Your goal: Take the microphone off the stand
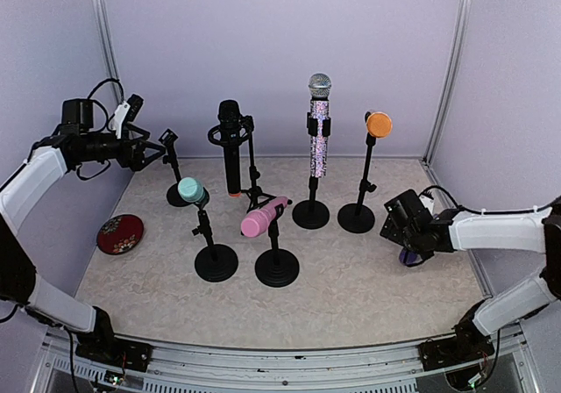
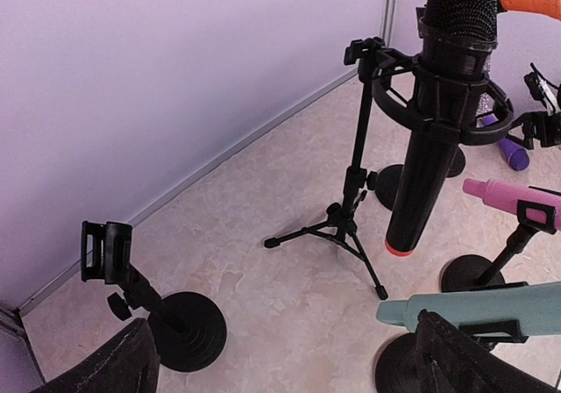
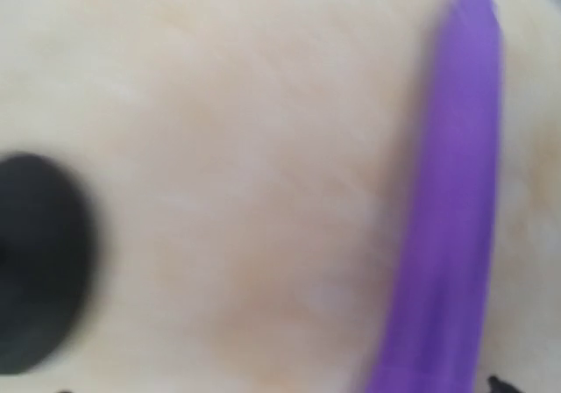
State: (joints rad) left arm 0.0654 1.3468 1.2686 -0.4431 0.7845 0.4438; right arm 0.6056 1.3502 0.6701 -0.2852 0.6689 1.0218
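Nearest, on the right, the right gripper (image 1: 403, 229) hangs low over the table (image 1: 368, 296), directly above a purple microphone (image 3: 447, 217) that lies flat on the surface, off any stand. The right wrist view is blurred and shows no fingers; the jaws are wide apart, but I cannot tell whether they touch the microphone. At the left edge lies a red dish (image 1: 120, 233). Toward the middle, a teal microphone (image 1: 190, 189) and a pink microphone (image 1: 263, 217) each sit tilted in a clip on a round-based stand. Behind them, a glittery microphone (image 1: 318, 125) stands upright on its stand and an orange microphone (image 1: 379, 125) lies nearly level on its stand. A black microphone (image 1: 230, 147) hangs in a ring mount on a tripod (image 2: 337, 226). Farthest back on the left, a small stand (image 1: 173, 169) with a clip on top rises just beside the left gripper (image 1: 151, 153). Its fingers (image 2: 123, 367) are spread wide and hold nothing.
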